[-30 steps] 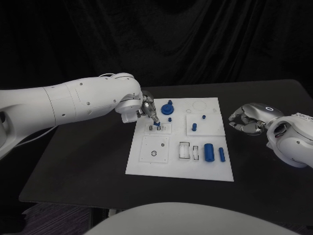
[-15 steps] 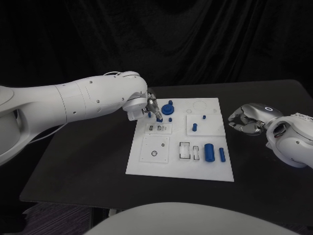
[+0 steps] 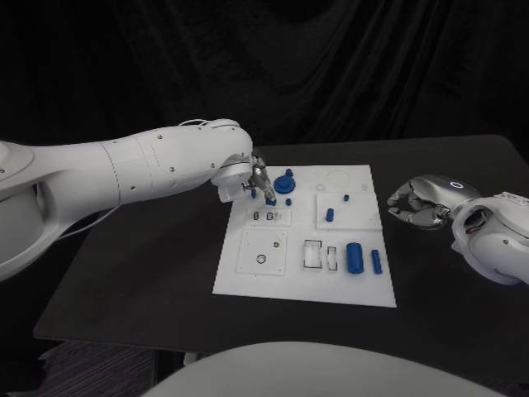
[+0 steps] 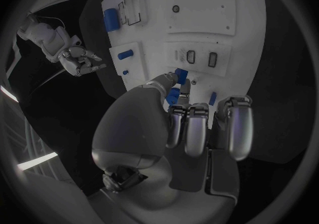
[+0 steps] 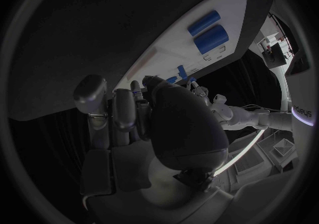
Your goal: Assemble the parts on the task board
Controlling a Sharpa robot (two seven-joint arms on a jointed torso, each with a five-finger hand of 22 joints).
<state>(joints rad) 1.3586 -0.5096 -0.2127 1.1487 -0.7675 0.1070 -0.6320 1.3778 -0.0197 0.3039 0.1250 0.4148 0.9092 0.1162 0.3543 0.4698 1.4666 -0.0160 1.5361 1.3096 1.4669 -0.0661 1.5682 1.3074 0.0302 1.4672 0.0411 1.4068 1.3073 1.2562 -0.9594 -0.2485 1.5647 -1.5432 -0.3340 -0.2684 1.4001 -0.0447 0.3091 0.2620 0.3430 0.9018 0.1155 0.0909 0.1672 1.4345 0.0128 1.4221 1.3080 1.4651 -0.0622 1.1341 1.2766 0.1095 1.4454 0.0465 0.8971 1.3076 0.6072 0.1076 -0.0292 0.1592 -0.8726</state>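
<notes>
Centrally, the white task board [image 3: 336,285] lies on the black worktop [image 3: 145,281], with bare worktop on both of its long sides. Over the board's far left corner, the left hand [image 3: 250,184] pinches a small blue part [image 4: 175,92] between thumb and fingers [image 4: 187,128]. Well apart, off the board's right edge, the right hand [image 3: 417,205] hangs with fingers [image 5: 109,115] curled in, holding nothing.
</notes>
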